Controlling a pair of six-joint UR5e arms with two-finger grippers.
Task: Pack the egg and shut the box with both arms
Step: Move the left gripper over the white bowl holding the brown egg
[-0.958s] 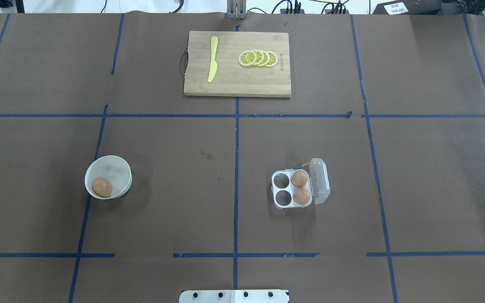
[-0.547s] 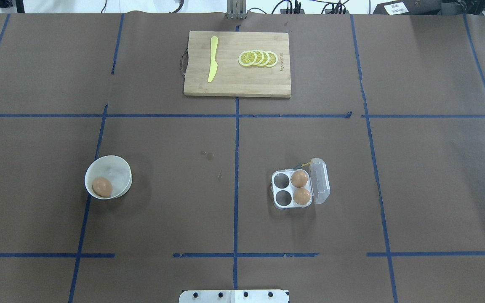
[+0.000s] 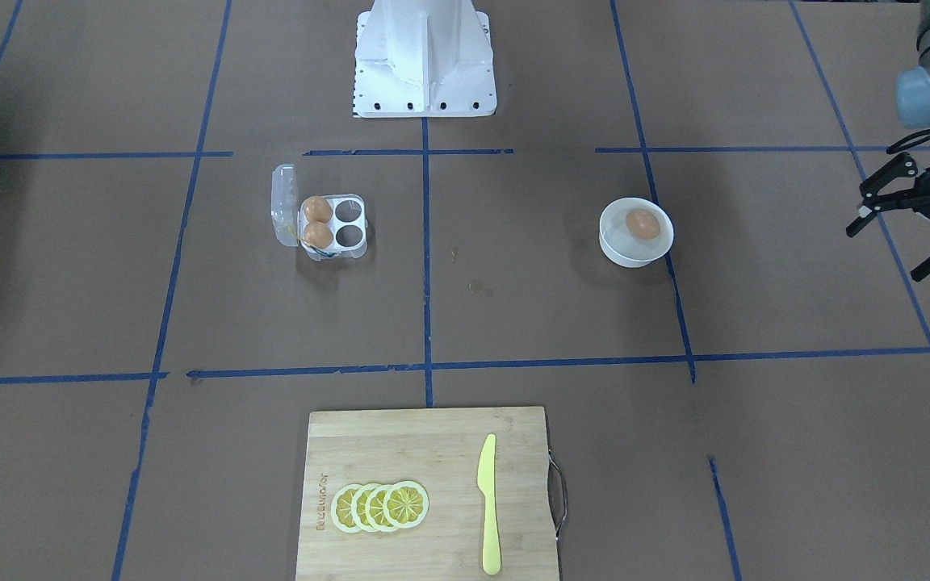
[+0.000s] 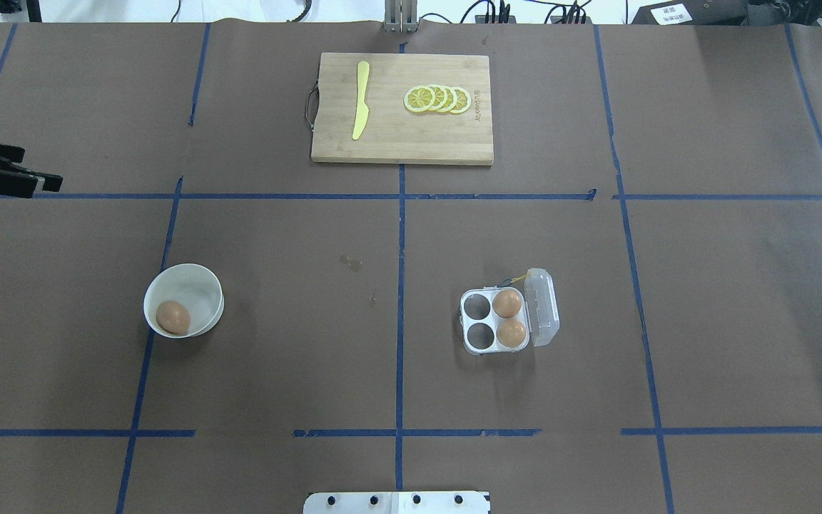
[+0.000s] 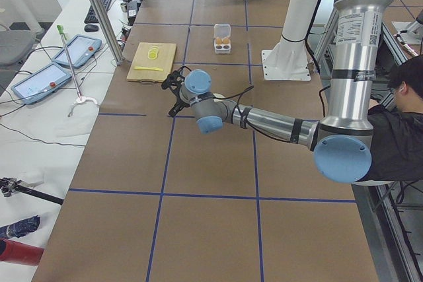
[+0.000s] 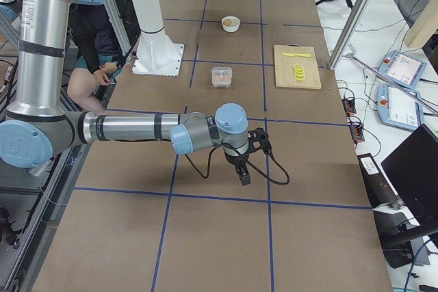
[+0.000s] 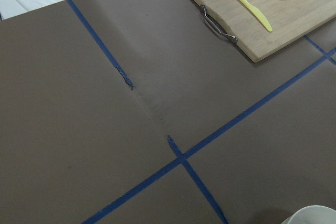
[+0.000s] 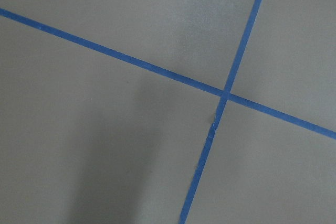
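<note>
One orange-brown egg (image 4: 173, 317) lies in a white bowl (image 4: 197, 275) at the left; it also shows in the front view (image 3: 643, 223). The clear box (image 4: 477, 335) sits right of centre with its lid (image 4: 544, 307) open to the right. Two more eggs (image 4: 506, 303) fill its two cups by the lid; the other two cups are empty. My left gripper (image 4: 40, 168) is open and empty at the far left edge, well beyond the bowl, and shows open in the front view (image 3: 889, 250). My right gripper (image 6: 243, 169) shows only in the right side view, far from the box; I cannot tell its state.
A wooden cutting board (image 4: 402, 139) with a yellow knife (image 4: 361, 100) and lemon slices (image 4: 437, 98) lies at the far middle. The white pedestal base (image 3: 425, 97) stands at the near edge. Blue tape lines cross the brown table cover.
My left gripper has come into the overhead view at the left edge. The eggs, bowl and box have not moved.
</note>
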